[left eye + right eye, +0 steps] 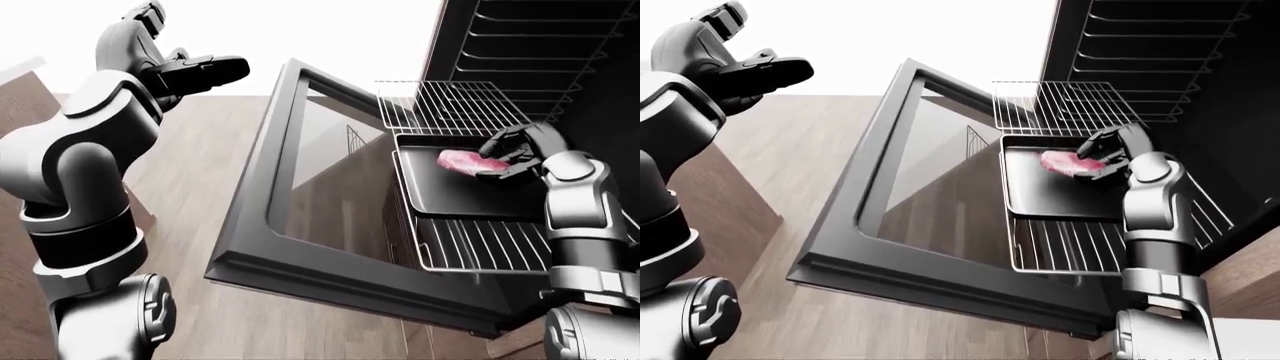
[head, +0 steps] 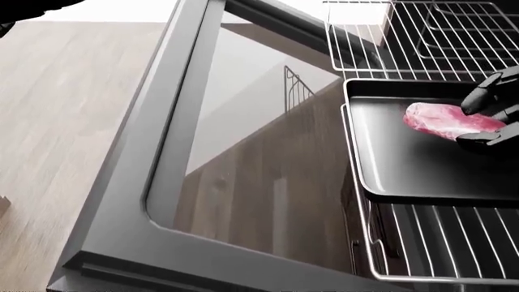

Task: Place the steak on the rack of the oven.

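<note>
— Steak [image 2: 448, 120] first: where does it lie?

— Flat on the dark baking tray [image 2: 421, 164], toward the tray's upper right corner in the head view. The tray itself rests on the wire rack [image 2: 438, 243], which is pulled out over the open oven door [image 2: 235, 158].

— And the right hand [image 2: 491, 115]?

— At the steak's right end. One finger arches over the top of the meat and another lies along its lower edge, so the fingers [image 2: 479, 92] stand loosely about it, spread rather than clamped (I cannot tell whether the tips actually touch the meat). It has nothing gripped.

— Anything above the tray?

— The far part of the same wire rack [image 2: 406, 36], just above the tray's upper edge in the head view. In the right-eye view the oven cavity [image 1: 1160, 52] rises dark behind the rack, with rails down its side wall.

— The door?

— Hanging wide open, its glass pane reflecting wood tones and a thin wire shape.

— Left hand [image 1: 190, 71]?

— Raised high at the top left of the left-eye view, well apart from the oven, fingers extended and holding nothing. Wooden floor [image 2: 65, 121] shows to the left of the door.
</note>
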You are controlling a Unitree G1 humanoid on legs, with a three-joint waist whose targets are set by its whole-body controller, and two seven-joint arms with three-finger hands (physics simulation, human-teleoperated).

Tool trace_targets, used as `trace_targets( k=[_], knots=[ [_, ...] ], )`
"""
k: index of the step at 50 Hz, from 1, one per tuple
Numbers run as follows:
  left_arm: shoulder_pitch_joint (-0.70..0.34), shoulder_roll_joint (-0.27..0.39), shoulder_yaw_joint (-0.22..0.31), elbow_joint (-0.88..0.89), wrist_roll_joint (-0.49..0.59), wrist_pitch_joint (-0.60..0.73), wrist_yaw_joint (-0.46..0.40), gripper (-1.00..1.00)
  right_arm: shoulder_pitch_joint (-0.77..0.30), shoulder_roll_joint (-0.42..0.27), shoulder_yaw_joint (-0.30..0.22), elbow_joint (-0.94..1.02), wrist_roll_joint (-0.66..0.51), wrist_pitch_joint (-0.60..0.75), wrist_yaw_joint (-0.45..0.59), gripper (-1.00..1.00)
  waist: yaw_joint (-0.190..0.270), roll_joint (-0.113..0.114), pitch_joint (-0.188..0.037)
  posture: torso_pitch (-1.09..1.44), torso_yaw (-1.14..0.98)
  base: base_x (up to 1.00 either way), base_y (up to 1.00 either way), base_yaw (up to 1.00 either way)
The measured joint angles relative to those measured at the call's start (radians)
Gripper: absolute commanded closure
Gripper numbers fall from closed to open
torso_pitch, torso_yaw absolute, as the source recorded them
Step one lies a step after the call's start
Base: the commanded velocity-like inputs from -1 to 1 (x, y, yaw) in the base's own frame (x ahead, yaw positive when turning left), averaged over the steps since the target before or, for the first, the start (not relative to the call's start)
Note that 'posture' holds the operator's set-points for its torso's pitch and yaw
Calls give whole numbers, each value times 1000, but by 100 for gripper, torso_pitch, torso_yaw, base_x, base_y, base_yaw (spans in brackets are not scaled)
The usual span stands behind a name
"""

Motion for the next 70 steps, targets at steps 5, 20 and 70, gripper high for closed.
trace_targets(
  k=[5,20,70],
  knots=[
    [1,-2,1,-5,-1,2,2,-100,0,-5,-1,-17,0,10,8,22,1,-1,-1,0,0,0,0,0],
    [3,-2,1,-4,4,2,0,-100,23,3,-6,-26,9,-3,-2,-100,1,-11,-8,0,0,0,0,0],
    [-134,-2,-48,243,228,-205,-171,-100,-535,130,33,-124,351,267,-101,-100,2,5,10,0,0,0,0,0]
  ],
)
